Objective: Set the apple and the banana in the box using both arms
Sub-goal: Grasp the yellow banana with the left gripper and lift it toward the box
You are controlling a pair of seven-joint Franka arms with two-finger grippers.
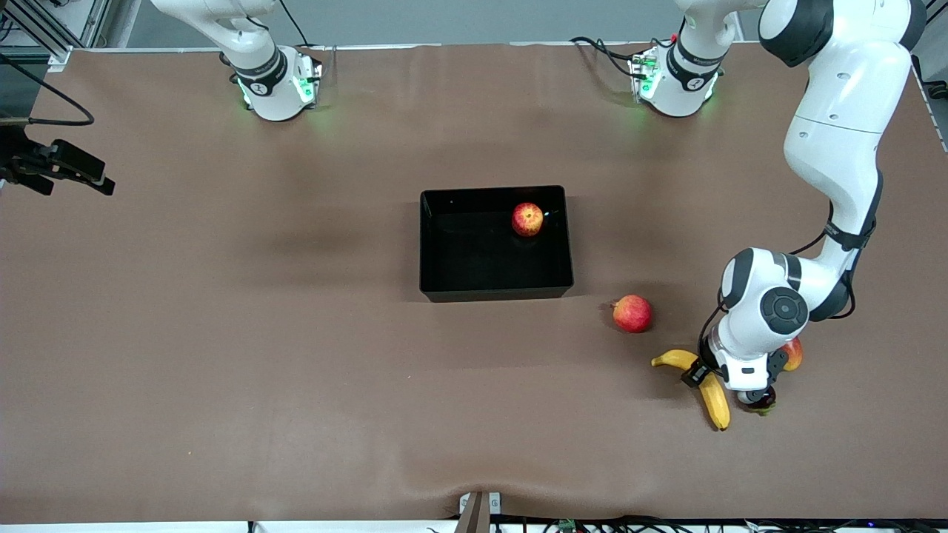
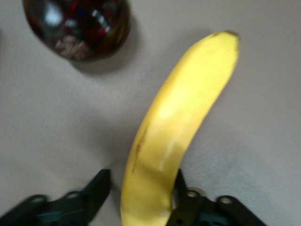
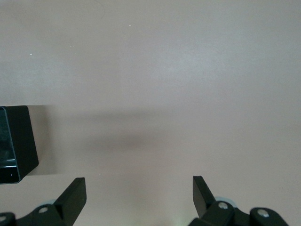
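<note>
Yellow banana point(image 2: 181, 127) sits between the left tool's point(image 2: 141, 188) spread fingers; only this wrist view shows that. Right tool point(image 3: 138, 190) released, over bare table point(image 3: 164, 70) beside the box point(image 3: 16, 141).

The left arm's white wrist covers the middle of the long curved yellow banana point(image 1: 712, 396) in the front view. A reddish-yellow fruit point(image 1: 793, 353) peeks out from under that wrist, mostly hidden. In the left wrist view a dark glossy round object point(image 2: 77, 26) is blurred and cut by the edge. The right wrist view shows just one corner of the glossy black rectangular box point(image 3: 16, 143).
</note>
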